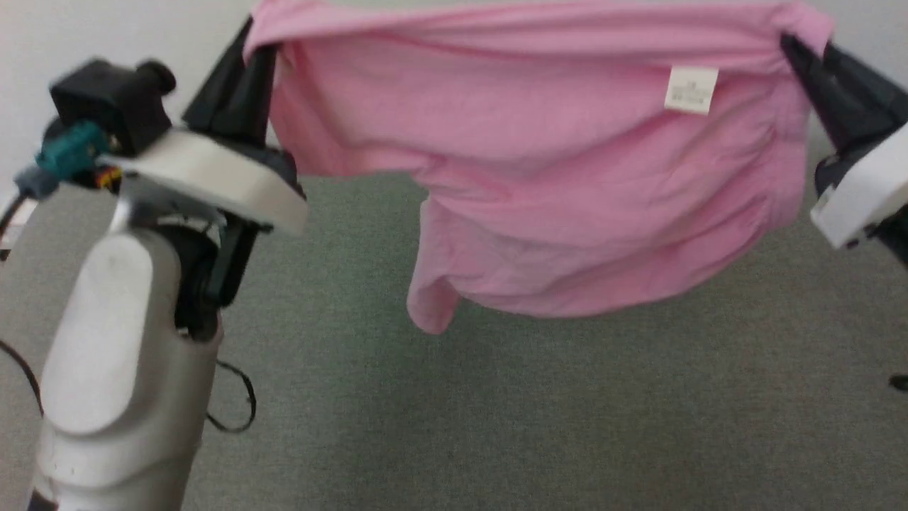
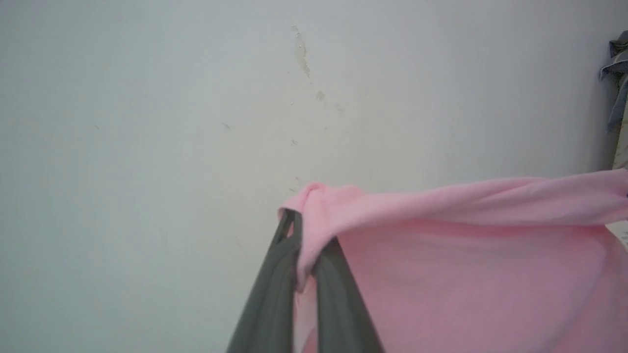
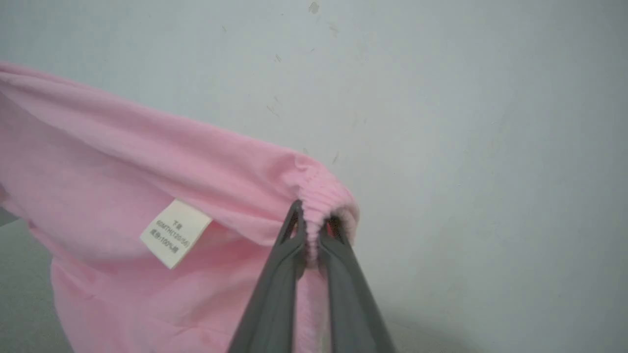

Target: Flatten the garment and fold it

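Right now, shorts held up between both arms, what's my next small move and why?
Probably swing both forward together, keeping it taut: the left end effector and right end effector pinch the garment at its ends, hem hanging above the grey surface.

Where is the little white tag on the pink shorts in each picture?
Head view: the tag hangs at the upper right, near the right claw.
Left wrist view: a pale sliver at the far right edge may be it, but it is too cut off to be sure.
Right wrist view: left of centre, left of that claw.
Shared landmark: the waistband of the shorts; the tag sits just below it.
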Robot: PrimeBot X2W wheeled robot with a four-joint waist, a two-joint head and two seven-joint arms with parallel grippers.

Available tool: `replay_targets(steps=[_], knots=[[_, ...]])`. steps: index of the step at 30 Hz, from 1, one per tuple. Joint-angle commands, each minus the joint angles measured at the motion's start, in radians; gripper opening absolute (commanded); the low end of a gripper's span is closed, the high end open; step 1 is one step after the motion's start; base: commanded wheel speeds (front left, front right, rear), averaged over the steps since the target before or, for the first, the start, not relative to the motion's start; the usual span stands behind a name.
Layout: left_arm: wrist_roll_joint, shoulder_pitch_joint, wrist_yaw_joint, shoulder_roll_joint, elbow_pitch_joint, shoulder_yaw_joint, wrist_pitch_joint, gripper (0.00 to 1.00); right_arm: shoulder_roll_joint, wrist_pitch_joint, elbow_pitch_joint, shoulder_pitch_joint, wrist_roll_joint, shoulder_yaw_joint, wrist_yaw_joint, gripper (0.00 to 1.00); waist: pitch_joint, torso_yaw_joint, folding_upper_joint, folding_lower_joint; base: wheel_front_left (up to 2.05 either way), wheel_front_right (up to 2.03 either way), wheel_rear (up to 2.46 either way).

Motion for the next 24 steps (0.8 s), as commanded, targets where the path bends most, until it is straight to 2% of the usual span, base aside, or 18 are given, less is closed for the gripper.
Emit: replay_targets(steps=[1,4,5,8,15,19,24], knots=[[-0.001,-0.108,-0.008,-0.011,0.079,0.012,-0.015,0.00,0.000,-0.024,0.049,-0.099,0.011,0.004,-0.001,0.00,0.088,0.007,0.0000,0.0000,0.00,0.00,0.00],[0.016,-0.257,-0.016,-0.022,0.206,0.009,-0.042,0.00,0.003,-0.068,0.132,-0.230,0.017,0.025,-0.001,0.00,0.165,-0.002,0.0000,0.0000,0.00,0.00,0.00],[0.016,-0.257,-0.016,-0.022,0.206,0.009,-0.042,0.00,0.003,-0.068,0.132,-0.230,0.017,0.025,-0.001,0.00,0.165,-0.002,0.0000,0.0000,0.00,0.00,0.00],[0.032,-0.406,-0.018,-0.037,0.343,0.015,-0.093,0.00,0.015,-0.141,0.224,-0.363,0.014,0.042,-0.001,0.00,0.250,-0.016,0.0000,0.0000,0.00,0.00,0.00],[0.048,-0.689,-0.015,-0.085,0.623,0.036,-0.272,0.00,0.055,-0.351,0.449,-0.605,0.004,0.087,-0.001,0.00,0.390,-0.031,0.0000,0.0000,0.00,0.00,0.00],[0.053,-0.752,-0.025,-0.101,0.765,0.032,-0.338,0.00,0.085,-0.457,0.583,-0.662,0.015,0.133,-0.001,0.00,0.425,-0.033,0.0000,0.0000,0.00,0.00,0.00],[0.053,-0.728,-0.049,-0.126,0.910,0.021,-0.375,0.00,0.122,-0.539,0.745,-0.644,0.048,0.228,-0.001,0.00,0.435,-0.028,0.0000,0.0000,0.00,0.00,0.00]])
